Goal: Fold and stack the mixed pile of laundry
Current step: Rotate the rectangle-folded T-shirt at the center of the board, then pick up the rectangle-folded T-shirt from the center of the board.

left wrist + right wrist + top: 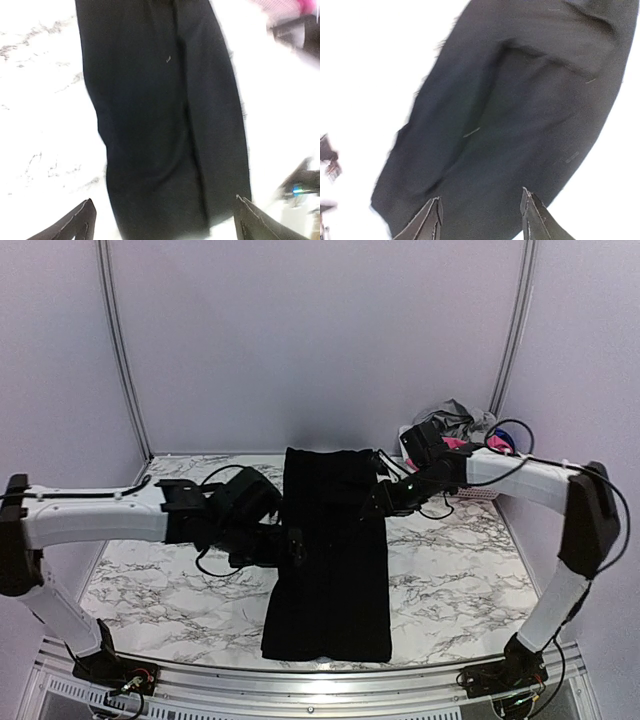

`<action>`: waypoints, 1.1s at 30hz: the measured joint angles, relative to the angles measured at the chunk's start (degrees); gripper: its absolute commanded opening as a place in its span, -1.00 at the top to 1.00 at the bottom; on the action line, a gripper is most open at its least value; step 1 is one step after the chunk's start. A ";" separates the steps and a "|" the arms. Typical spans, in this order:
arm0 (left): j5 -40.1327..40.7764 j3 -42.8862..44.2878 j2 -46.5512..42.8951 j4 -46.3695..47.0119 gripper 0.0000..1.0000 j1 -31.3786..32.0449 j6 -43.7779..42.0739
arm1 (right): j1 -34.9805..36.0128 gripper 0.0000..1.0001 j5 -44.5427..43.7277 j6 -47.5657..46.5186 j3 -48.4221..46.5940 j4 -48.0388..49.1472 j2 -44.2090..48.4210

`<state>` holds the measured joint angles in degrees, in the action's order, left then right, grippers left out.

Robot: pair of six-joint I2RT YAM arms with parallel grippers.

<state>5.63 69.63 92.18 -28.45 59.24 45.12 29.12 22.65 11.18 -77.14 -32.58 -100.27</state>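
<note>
A large black cloth lies flat as a long strip down the middle of the marble table. My left gripper hovers at the strip's left edge. In the left wrist view its jaws stand wide apart, with the black cloth spread below them and nothing held. My right gripper is at the strip's upper right edge. It is open just over the dark fabric, gripping nothing. The rest of the laundry pile, grey with a pink piece, sits at the back right.
A white lattice basket holds the remaining garments in the back right corner, partly behind my right arm. Pale walls close the table in at the back and sides. A metal rail runs along the near edge.
</note>
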 measured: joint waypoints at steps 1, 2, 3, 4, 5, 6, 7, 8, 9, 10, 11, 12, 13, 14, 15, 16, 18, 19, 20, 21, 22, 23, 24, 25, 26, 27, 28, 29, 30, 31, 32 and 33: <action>0.22 -2.32 -3.61 1.36 -0.98 0.00 1.38 | 1.90 -0.01 0.39 1.84 3.04 0.39 4.48; -0.02 -4.48 -6.51 2.54 -0.98 0.00 2.67 | 4.02 -0.01 0.72 3.69 6.10 0.87 8.61; -0.31 -6.56 -8.66 3.65 -0.98 0.11 3.87 | 6.19 -0.01 1.03 5.73 9.49 1.40 12.55; -0.66 -8.63 -10.21 4.52 -0.96 0.28 5.09 | 8.24 -0.01 1.20 8.04 12.98 2.14 15.98; -0.87 -10.95 -11.28 5.38 -0.85 0.72 6.25 | 10.45 -0.01 1.25 10.62 16.83 2.43 19.34; -1.07 -13.16 -12.00 5.97 -0.72 1.31 7.43 | 12.33 -0.01 1.20 13.20 20.83 2.60 22.49; -1.27 -15.63 -12.57 6.32 -0.63 2.19 8.70 | 13.84 -0.01 1.01 15.91 24.68 2.58 25.40; -1.53 -18.10 -13.03 6.43 -0.58 3.26 9.88 | 14.84 -0.01 0.66 18.21 27.82 2.75 27.69; -1.81 -20.46 -13.51 6.58 -0.53 4.35 11.17 | 16.09 -0.01 -0.28 21.29 32.13 2.75 30.88; -2.01 -22.64 -14.03 6.69 -0.46 5.35 12.63 | 16.94 -0.01 -0.79 23.87 35.32 2.29 33.48; -2.16 -24.63 -14.73 6.88 -0.42 6.40 14.08 | 17.62 -0.01 -1.22 25.75 37.55 2.19 35.36; -2.19 -26.95 -15.89 7.15 -0.38 7.17 15.80 | 18.29 -0.01 -1.70 27.96 39.85 2.19 37.40; -2.16 -27.80 -16.46 7.23 -0.32 8.09 16.87 | 18.88 -0.01 -2.12 29.75 41.77 2.36 39.10; -2.08 -29.20 -17.46 7.85 -0.24 9.11 18.05 | 19.43 -0.01 -2.34 31.28 43.32 2.71 40.37; -2.08 -30.14 -18.25 8.17 -0.16 9.64 19.28 | 19.91 -0.01 -2.40 32.81 44.63 3.48 41.16; -2.05 -31.26 -19.10 9.01 -0.10 10.23 20.44 | 20.31 0.00 -2.45 33.97 45.88 4.42 41.48; -2.16 -32.85 -19.93 10.40 0.00 11.02 22.29 | 21.07 0.00 -2.32 36.06 47.98 6.71 41.33; -2.23 -33.44 -19.98 11.26 0.02 11.32 23.08 | 21.73 0.01 -2.36 37.05 49.00 8.00 41.07; -2.19 -33.86 -19.93 12.15 0.05 11.50 23.82 | 22.51 0.02 -2.38 37.94 49.94 9.01 40.57; -2.25 -34.34 -19.74 13.11 0.08 11.72 24.37 | 23.52 0.03 -2.43 38.73 50.77 9.84 39.82; -2.49 -34.69 -19.30 14.10 0.11 11.89 24.98 | 24.06 0.04 -2.43 39.30 51.12 10.14 39.30; -2.67 -34.88 -18.73 14.99 0.13 11.98 25.31 | 24.59 0.05 -2.58 39.91 51.49 10.58 38.77; -2.99 -35.01 -17.77 16.04 0.14 12.09 25.68 | 24.92 0.06 -2.67 40.48 51.87 11.10 38.53; -3.28 -35.06 -16.63 17.07 0.15 12.20 25.92 | 25.07 0.07 -2.80 40.92 52.19 11.50 38.53; -3.65 -35.06 -15.41 18.05 0.17 12.37 26.08 | 25.16 0.09 -2.84 41.51 52.76 12.26 38.56; -3.89 -35.01 -14.21 18.93 0.18 12.63 26.27 | 25.18 0.09 -2.84 41.92 53.22 12.81 38.56; -4.20 -34.97 -13.00 19.67 0.21 12.92 26.53 | 25.24 0.10 -2.82 42.64 54.16 13.70 38.56; -4.35 -34.97 -12.17 20.11 0.25 13.18 26.71 | 25.35 0.10 -2.78 43.04 54.75 14.12 38.53; -4.55 -34.97 -11.17 20.57 0.25 13.53 27.06 | 25.55 0.10 -2.75 43.54 55.54 14.64 38.53; -4.61 -34.84 -10.54 21.29 0.27 13.86 27.61 | 25.77 0.11 -2.62 44.02 56.02 15.34 38.56; -4.68 -34.62 -10.19 21.81 0.28 14.01 27.91 | 26.12 0.11 -2.51 44.57 56.28 16.33 38.60; -4.81 -34.42 -9.66 22.25 0.30 14.25 28.22 | 26.62 0.11 -2.38 45.07 56.68 17.35 38.56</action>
<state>0.82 35.20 82.52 -6.20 73.49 73.34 55.75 20.27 56.25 -20.47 -15.22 -61.71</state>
